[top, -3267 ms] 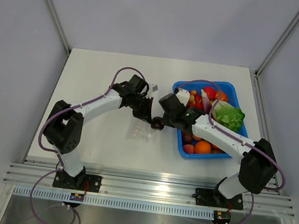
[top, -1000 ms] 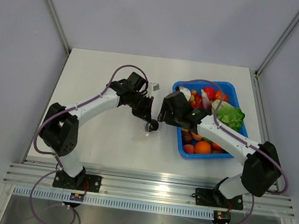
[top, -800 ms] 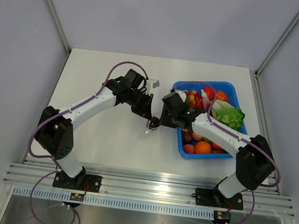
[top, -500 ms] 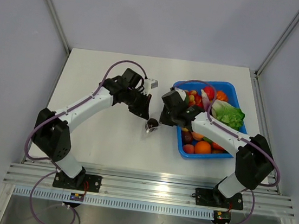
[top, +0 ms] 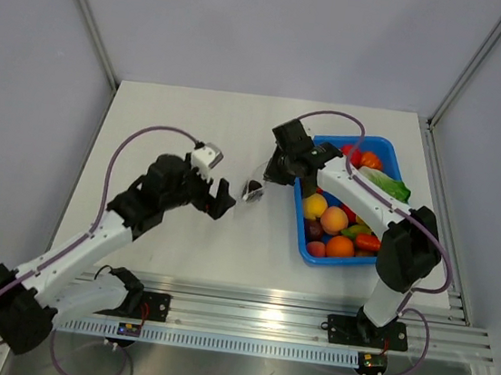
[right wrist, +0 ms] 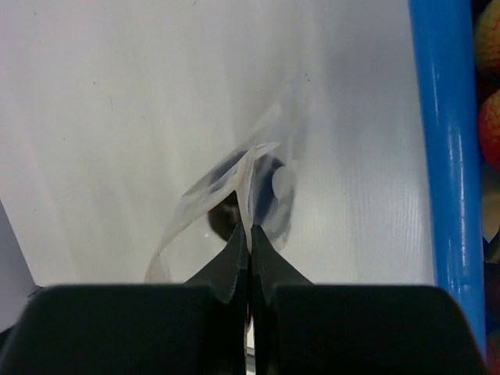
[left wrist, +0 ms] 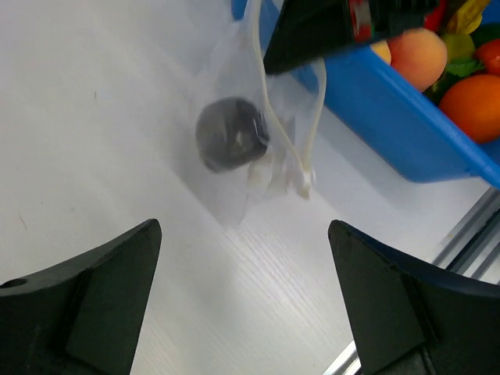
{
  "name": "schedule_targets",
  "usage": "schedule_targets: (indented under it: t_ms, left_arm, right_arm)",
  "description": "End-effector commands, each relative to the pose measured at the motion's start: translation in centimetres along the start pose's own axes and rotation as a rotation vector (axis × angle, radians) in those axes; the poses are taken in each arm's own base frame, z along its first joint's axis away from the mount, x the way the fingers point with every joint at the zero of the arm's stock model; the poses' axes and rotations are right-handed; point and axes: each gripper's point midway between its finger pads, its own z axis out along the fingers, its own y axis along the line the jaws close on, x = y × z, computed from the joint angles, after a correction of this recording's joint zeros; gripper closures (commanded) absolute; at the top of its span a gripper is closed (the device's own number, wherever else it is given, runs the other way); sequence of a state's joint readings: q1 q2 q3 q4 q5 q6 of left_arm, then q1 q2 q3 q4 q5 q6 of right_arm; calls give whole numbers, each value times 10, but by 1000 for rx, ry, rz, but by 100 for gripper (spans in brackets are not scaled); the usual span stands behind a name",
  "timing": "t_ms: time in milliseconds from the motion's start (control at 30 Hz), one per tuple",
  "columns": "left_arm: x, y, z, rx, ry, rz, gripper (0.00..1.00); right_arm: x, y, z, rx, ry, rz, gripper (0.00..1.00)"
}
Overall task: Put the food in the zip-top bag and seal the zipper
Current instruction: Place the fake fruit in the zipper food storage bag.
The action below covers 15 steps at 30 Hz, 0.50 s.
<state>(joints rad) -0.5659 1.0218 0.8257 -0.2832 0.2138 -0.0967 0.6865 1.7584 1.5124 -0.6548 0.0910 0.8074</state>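
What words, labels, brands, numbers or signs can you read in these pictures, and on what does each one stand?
No text can be read in any view.
Red and white sticker on the black body of the right claw: blurred, unreadable.
Pale printed marks on the clear crinkly plastic bag: blurred, no letters can be made out.
Small dark boards with orange marks on the front rail: too small to read.

Thin clear crinkly plastic zip-top bag (left wrist: 234, 191) with a soft gloss, small round dark purple-black toy fruit (left wrist: 230, 134) smooth and matt, glossy smooth blue plastic tray (left wrist: 375, 101), matt white table (left wrist: 94, 156) with faint wood grain, ribbed silvery metal rail (top: 253, 316)
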Motion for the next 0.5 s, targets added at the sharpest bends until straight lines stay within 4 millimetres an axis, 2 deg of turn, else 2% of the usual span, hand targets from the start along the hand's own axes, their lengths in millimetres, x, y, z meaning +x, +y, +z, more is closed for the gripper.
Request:
schedule_targets:
  t_ms: [0,33,67,133,233,267,467]
  left_arm:
    - [-14,-4,2,-27,-264,25,10]
    - [-5,-3,1,-35,-316,29,11]
    - [-10,-8,-7,-26,-371,36,13]
    - [-6,-13,-6,-25,-414,48,16]
    - [-2,-16,8,-51,-401,86,20]
    - [6,-17,18,-57,-370,102,20]
    - [-5,-21,34,-57,-401,86,19]
  right_arm:
    - [-4,13,-3,-70,63,78,100]
    - [-5,16,-2,-85,65,88,100]
    - [-2,19,-1,-97,83,99,100]
    - [0,22,1,-111,99,113,100]
    - [3,25,3,-128,113,134,100]
    - [2,27,2,-136,112,138,100]
    - [2,29,2,-148,110,153,100]
